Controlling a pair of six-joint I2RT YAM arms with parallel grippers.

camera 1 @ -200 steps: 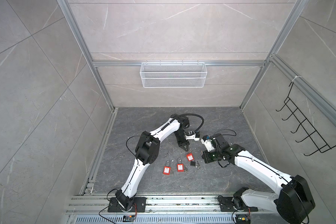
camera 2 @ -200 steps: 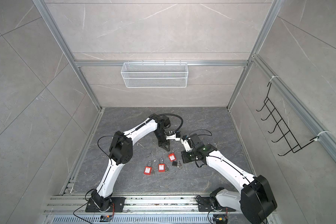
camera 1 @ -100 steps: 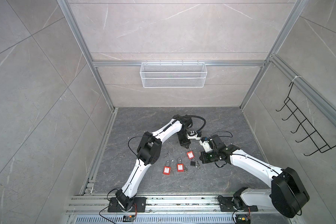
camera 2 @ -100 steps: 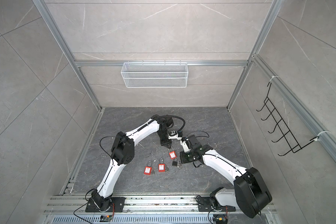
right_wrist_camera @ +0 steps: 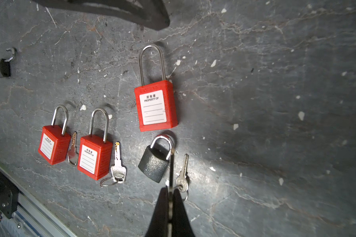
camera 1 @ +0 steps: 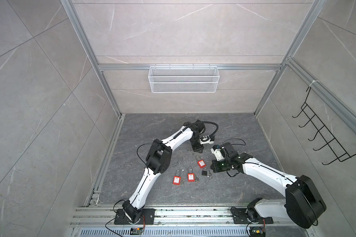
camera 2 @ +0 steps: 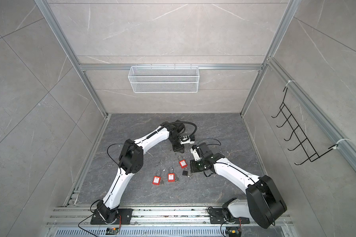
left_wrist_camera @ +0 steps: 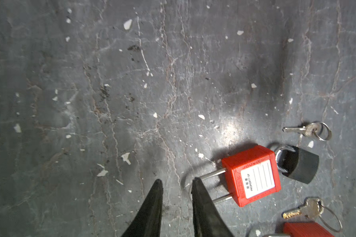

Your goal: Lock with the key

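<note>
The left end effector stands narrowly parted, empty, beside a red padlock; the right end effector pinches a key by the black padlock.

- Counter: dark stone-look slab, matt with a dull sheen, scratched and flecked with white chips.
- Red padlock beside the left tool: smooth plastic body, white paper label, polished metal shackle.
- Black padlock ahead of the right tool: pebbled matt skin, bright metal shackle.
- Pinched key in that tool: thin dark strip with a bright metal tip.
- Loose key beside it: dull silvery metal.
- Tool fingers: matt black.
</note>
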